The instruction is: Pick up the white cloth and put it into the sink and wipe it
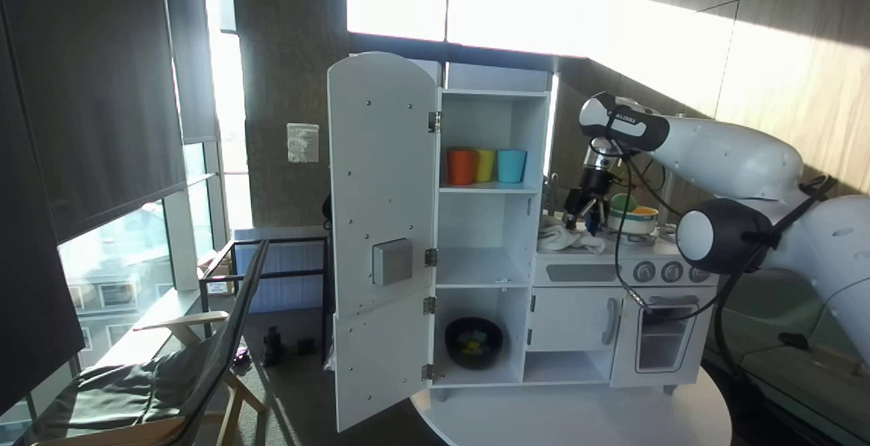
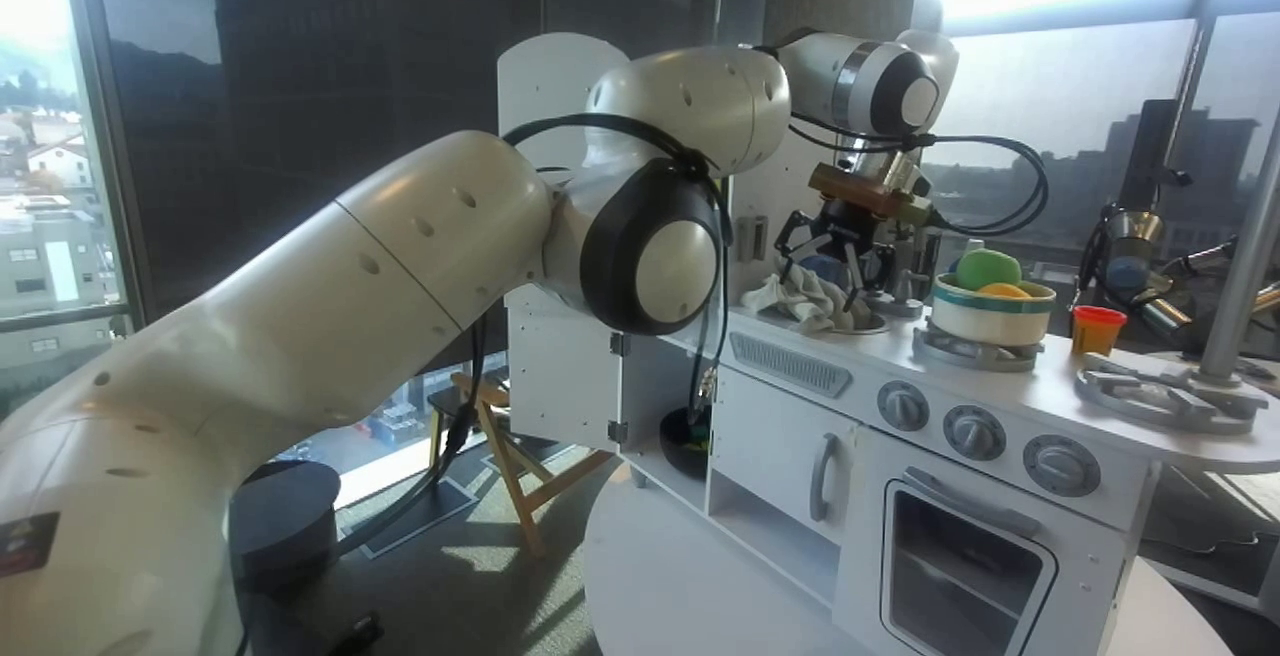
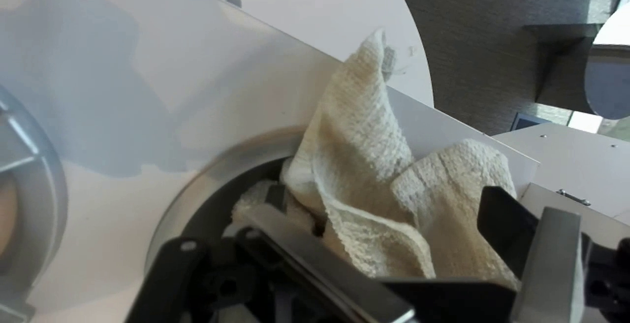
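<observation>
The white cloth [image 3: 359,126] lies rumpled over the sink [image 3: 174,219], partly down in the basin and partly spread across its rim onto the counter. In both exterior views the cloth [image 1: 564,236] [image 2: 805,298] bunches under the gripper. My gripper [image 3: 389,209] points down with its jaws wide apart, one finger on each side of part of the cloth. One fingertip reaches into the basin beside the cloth; the other stands against or just over its far fold, and contact is unclear. From outside, the gripper [image 2: 820,286] [image 1: 583,224] sits low at the cloth. Much of the basin is hidden.
Beside the sink, a white pot [image 2: 993,308] with green and orange items stands on a burner [image 2: 975,348]. A small orange tub [image 2: 1097,330] is farther along. The tall cabinet [image 1: 493,228] adjoins the counter, its door [image 1: 384,228] swung open. Cups [image 1: 461,166] fill one shelf.
</observation>
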You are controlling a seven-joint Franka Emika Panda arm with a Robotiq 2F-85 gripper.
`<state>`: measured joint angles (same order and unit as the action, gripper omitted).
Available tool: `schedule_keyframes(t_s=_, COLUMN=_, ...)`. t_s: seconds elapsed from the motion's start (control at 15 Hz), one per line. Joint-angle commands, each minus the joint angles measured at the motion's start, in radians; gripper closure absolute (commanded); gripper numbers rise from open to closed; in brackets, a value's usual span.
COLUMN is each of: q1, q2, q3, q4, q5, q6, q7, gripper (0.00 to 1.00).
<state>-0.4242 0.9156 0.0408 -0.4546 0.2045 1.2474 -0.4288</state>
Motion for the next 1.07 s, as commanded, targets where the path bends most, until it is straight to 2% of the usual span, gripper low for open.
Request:
schedule_keyframes(t_s=0.0, q1=-0.004, q2=0.011, q3=0.009, q4=0.022, q5=-0.007, q6=-0.011, q7=0.000, gripper=0.00)
schedule_keyframes(t_s=0.2, q1=-0.006, q2=0.011, q3=0.010, q4=0.021, q5=-0.007, q6=-0.010, q7=-0.007, gripper=0.00)
schedule_keyframes(t_s=0.33, q1=0.013, q2=0.011, q3=0.003, q4=0.043, q5=-0.028, q6=0.036, q7=-0.046, gripper=0.00)
schedule_keyframes(t_s=0.53, q1=0.036, q2=-0.025, q3=0.007, q4=0.003, q5=-0.048, q6=0.135, q7=-0.120, gripper=0.00)
schedule_keyframes(t_s=0.8, q1=0.076, q2=0.001, q3=0.004, q4=0.003, q5=-0.076, q6=0.191, q7=-0.197, gripper=0.00)
schedule_keyframes(t_s=1.0, q1=0.086, q2=0.037, q3=0.008, q4=0.027, q5=-0.085, q6=0.191, q7=-0.215, gripper=0.00)
